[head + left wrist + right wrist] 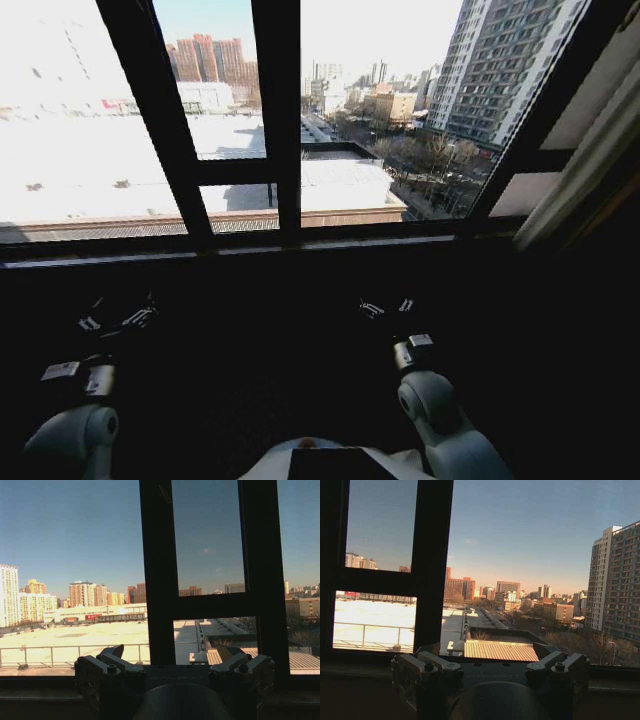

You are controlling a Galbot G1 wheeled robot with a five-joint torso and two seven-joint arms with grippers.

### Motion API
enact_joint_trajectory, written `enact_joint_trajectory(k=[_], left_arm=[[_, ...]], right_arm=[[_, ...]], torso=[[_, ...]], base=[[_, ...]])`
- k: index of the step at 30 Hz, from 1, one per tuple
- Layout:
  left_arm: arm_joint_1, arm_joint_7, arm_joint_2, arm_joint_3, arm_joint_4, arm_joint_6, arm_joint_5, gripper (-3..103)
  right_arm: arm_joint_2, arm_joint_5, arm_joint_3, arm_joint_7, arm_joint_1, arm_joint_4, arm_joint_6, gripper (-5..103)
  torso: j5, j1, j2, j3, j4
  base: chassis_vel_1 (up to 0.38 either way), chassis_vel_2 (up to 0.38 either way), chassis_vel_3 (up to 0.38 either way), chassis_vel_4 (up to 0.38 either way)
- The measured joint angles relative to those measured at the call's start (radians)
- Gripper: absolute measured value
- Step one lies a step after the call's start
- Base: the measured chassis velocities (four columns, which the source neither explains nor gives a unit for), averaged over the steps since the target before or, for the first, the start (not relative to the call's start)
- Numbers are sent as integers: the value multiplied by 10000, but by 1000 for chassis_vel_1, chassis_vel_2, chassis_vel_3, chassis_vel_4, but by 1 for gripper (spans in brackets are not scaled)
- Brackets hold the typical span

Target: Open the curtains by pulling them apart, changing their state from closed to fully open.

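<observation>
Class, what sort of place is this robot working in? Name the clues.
Probably an upper-floor room in a city: a dark-framed window looks down over a flat rooftop and out at a high-rise block, with a curtain edge beside it.

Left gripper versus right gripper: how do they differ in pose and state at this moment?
The left gripper sits in front of the window's left panes, while the right gripper sits in front of the wide right pane. The left gripper's wrist view points straight at the frame post, while the right gripper's looks mostly through clear glass. Both are open, holding nothing, and level above sill height.
</observation>
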Motion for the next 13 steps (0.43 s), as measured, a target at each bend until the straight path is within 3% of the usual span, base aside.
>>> enact_joint_trajectory(k=[1,13], left_arm=[[5,10,1,2,3,-20,-14,100],[85,33,-97,6,145,-246,-64,100]], right_arm=[[22,-33,-8,-4,2,-14,27,100],[89,-51,-114,-25,39,-97,37,100]], torso=[[6,0,-5,4,-11],[0,12,-11,6,-3]], base=[[-34,-116,-48,87],[-38,0,26,-27]])
